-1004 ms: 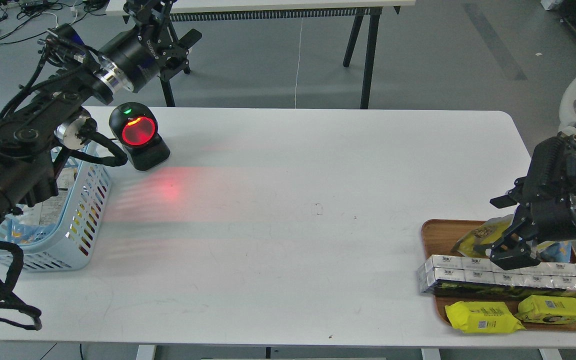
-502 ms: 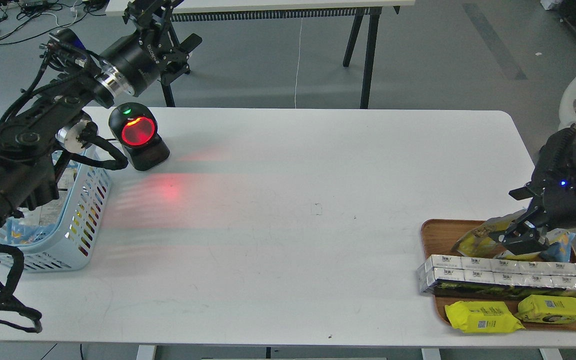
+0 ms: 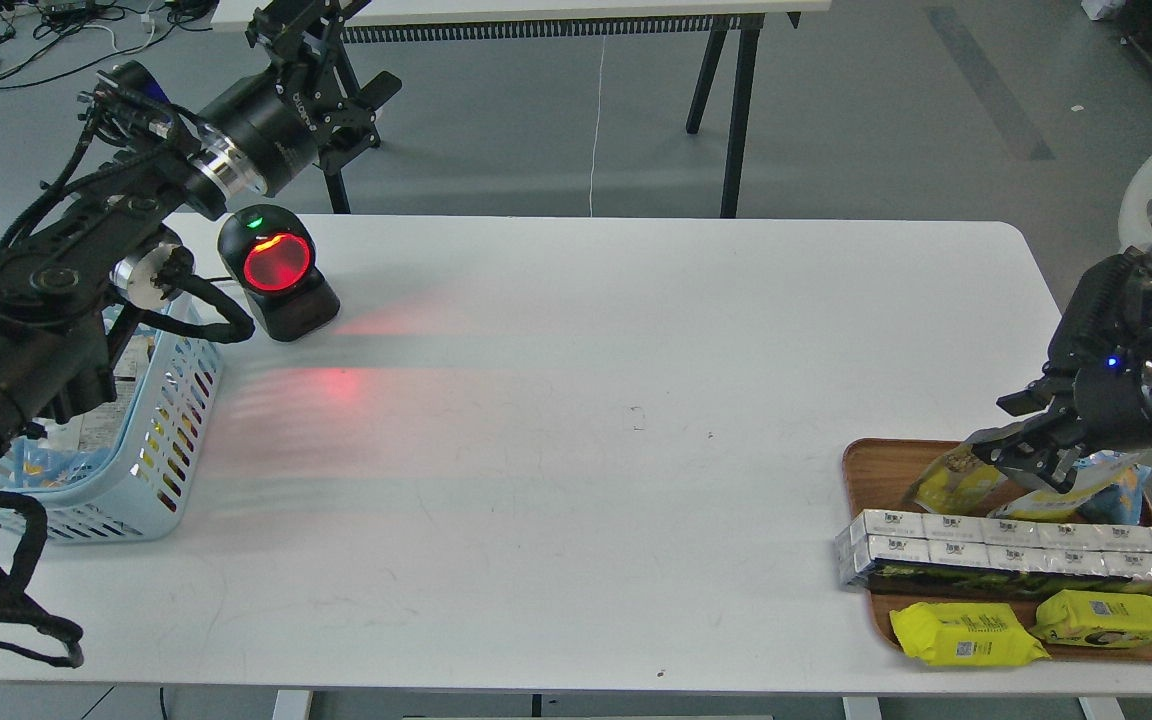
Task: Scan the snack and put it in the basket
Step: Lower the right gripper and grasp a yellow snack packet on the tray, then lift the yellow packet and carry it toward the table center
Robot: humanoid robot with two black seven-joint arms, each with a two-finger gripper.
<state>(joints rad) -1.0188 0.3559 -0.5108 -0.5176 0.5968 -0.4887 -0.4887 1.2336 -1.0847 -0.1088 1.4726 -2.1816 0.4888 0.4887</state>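
Observation:
The snack (image 3: 948, 478), a yellow pouch with a nut picture, leans at the back of the brown tray (image 3: 864, 470) on the right. My right gripper (image 3: 1011, 428) hangs over the pouch's right top corner. Its lower finger overlaps the pouch's edge, and I cannot tell if it touches or if the jaws are pinching it. The light blue basket (image 3: 176, 420) stands at the table's left edge, partly hidden by my left arm, with some packets inside. My left gripper (image 3: 331, 60) is raised behind the scanner, open and empty.
A black scanner (image 3: 278, 270) with a red glowing window stands beside the basket, casting red light on the table. On the tray lie a blue-and-yellow bag (image 3: 1101, 480), a row of silver-white boxes (image 3: 1016, 555) and two flat yellow packets (image 3: 966, 635).
My right gripper has come down and moved from over the boxes to the pouch's top right. The blue-and-yellow bag shows more. The left arm has barely shifted.

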